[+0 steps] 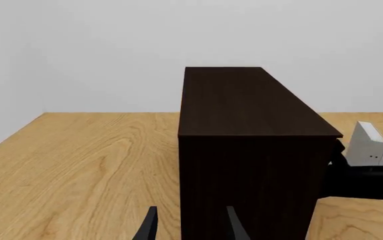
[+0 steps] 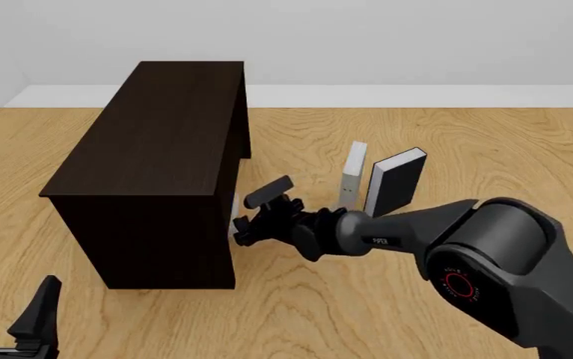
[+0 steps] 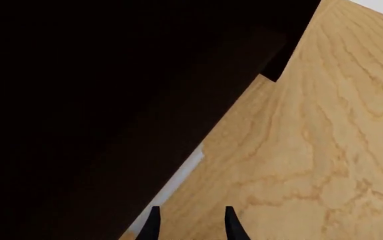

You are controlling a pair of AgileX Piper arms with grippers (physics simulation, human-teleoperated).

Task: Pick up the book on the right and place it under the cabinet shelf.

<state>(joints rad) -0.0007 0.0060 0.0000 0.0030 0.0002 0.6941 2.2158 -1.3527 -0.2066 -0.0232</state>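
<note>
The dark cabinet shelf (image 2: pixel 157 149) stands left of centre on the table. The light-grey book shows only as a pale sliver (image 2: pixel 233 217) at the cabinet's lower right side; in the right wrist view it is a grey strip (image 3: pixel 177 184) lying under the dark cabinet edge (image 3: pixel 98 110). My right gripper (image 2: pixel 241 227) is at that side opening, open and empty, its fingertips (image 3: pixel 153 220) just short of the strip. My left gripper (image 2: pixel 12 293) is open and empty at the front left, facing the cabinet's end (image 1: pixel 245 180).
A thin grey book (image 2: pixel 354 176) and a black-covered book (image 2: pixel 399 182) stand upright right of the cabinet, behind my right arm (image 2: pixel 486 239). They also show in the left wrist view (image 1: pixel 370 144). The wooden table (image 2: pixel 446 134) runs to a white back wall.
</note>
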